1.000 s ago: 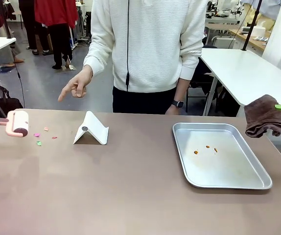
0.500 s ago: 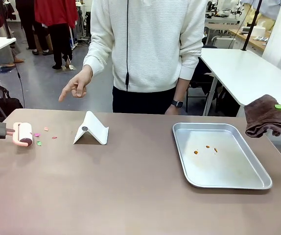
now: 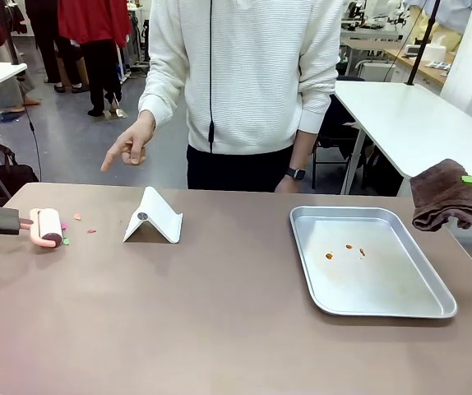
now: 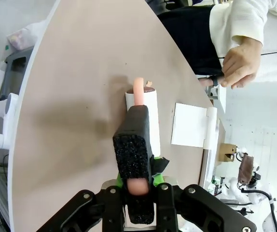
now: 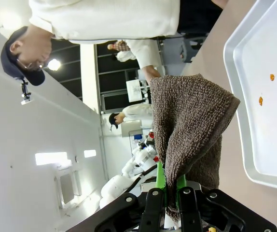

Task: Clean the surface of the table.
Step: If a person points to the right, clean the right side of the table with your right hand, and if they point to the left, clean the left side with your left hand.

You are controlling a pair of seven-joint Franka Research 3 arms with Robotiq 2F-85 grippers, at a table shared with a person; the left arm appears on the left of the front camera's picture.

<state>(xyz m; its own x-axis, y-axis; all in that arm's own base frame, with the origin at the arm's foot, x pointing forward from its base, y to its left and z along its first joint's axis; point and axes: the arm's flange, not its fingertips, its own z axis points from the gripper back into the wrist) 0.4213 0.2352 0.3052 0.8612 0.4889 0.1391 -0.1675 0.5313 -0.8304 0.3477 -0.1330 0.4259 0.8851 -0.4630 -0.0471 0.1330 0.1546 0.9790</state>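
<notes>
The brown tabletop [image 3: 219,321] spans the front view, with the person standing at its far edge, one hand [image 3: 129,145] pointing down toward its left end. The left gripper [image 4: 139,191] is closed on the handle of a pink lint roller [image 3: 48,227], which sits low at the tabletop's far left, just beside a few small pink and green scraps [image 3: 66,240]; whether it touches the surface is unclear. A white folded stand [image 3: 154,219] stands near the scraps. A metal tray [image 3: 417,309] lies on the right half, holding orange crumbs [image 3: 347,248]. The right gripper [image 5: 170,192] is clamped on a brown cloth [image 5: 191,130], held up off the tabletop's right edge, beside the tray.
</notes>
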